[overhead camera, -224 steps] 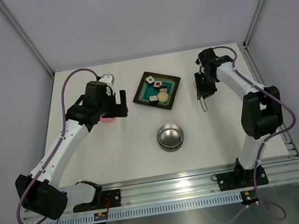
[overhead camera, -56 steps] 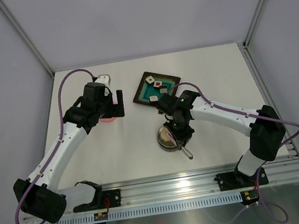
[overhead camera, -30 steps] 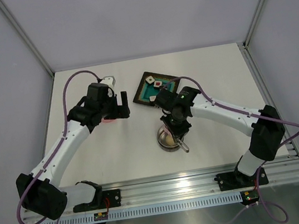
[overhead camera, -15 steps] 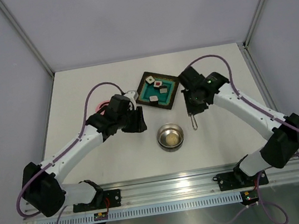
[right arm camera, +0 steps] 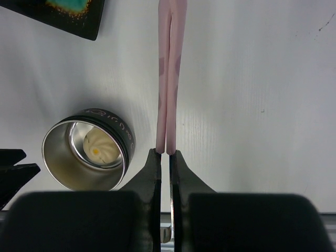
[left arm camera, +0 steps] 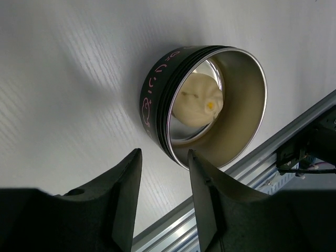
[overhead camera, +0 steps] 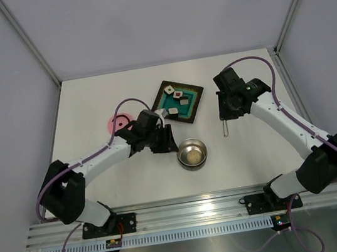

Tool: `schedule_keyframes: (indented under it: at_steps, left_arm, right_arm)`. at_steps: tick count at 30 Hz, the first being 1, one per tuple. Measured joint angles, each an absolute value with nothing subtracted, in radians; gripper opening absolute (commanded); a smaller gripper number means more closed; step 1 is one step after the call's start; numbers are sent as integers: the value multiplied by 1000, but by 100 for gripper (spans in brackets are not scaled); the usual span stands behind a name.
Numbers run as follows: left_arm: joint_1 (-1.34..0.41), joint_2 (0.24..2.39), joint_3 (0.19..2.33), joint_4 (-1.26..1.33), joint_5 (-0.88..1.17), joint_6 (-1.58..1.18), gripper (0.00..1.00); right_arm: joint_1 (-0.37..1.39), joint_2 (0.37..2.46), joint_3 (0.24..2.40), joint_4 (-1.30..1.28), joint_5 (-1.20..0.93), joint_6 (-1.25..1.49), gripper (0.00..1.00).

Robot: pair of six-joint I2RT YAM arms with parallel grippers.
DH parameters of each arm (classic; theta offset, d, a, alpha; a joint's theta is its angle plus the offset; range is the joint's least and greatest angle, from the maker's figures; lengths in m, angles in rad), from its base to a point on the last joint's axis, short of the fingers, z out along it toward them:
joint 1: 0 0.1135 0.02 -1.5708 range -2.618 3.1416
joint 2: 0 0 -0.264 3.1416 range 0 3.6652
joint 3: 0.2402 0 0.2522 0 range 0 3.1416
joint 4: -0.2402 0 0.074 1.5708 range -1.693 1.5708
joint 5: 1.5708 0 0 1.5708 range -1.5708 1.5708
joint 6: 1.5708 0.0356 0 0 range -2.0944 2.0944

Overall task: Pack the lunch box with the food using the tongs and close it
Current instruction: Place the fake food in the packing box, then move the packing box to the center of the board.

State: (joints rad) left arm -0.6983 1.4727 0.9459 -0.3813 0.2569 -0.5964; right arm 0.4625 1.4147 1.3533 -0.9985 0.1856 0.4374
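The steel lunch box (overhead camera: 192,154) stands upright on the table with one beige piece of food (left arm camera: 198,98) inside. More food, several white cubes (overhead camera: 178,94), lies on the dark tray (overhead camera: 192,108). The pink lid (overhead camera: 119,122) lies apart at the left. My left gripper (overhead camera: 165,140) is just left of the box, jaws partly open around bare table, one fingertip (left arm camera: 195,157) at the box's rim. My right gripper (right arm camera: 168,152) is shut on the tongs (right arm camera: 168,79), which point away, squeezed together with nothing in their tips, right of the box (right arm camera: 86,155).
The dark square tray with a teal centre sits beyond the box, its corner (right arm camera: 63,16) showing in the right wrist view. A metal rail (overhead camera: 194,211) runs along the near table edge. Grey walls close the table on three sides.
My left arm has swung right and nearer, from beside the lid to the lunch box, its jaws narrowing. My right arm has carried the tongs slightly right and away from the box.
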Motion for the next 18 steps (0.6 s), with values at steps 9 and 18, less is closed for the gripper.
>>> schedule_keyframes:
  at_steps: [9,18]
  left_arm:
    - [-721,1578,947,-337,295,-616,31]
    - [-728,1607,989,-372,256,-603,5]
  right_arm:
    - [463,1415,1339,-989,170,437,0]
    - [463,1415,1339,-980,163,431,0]
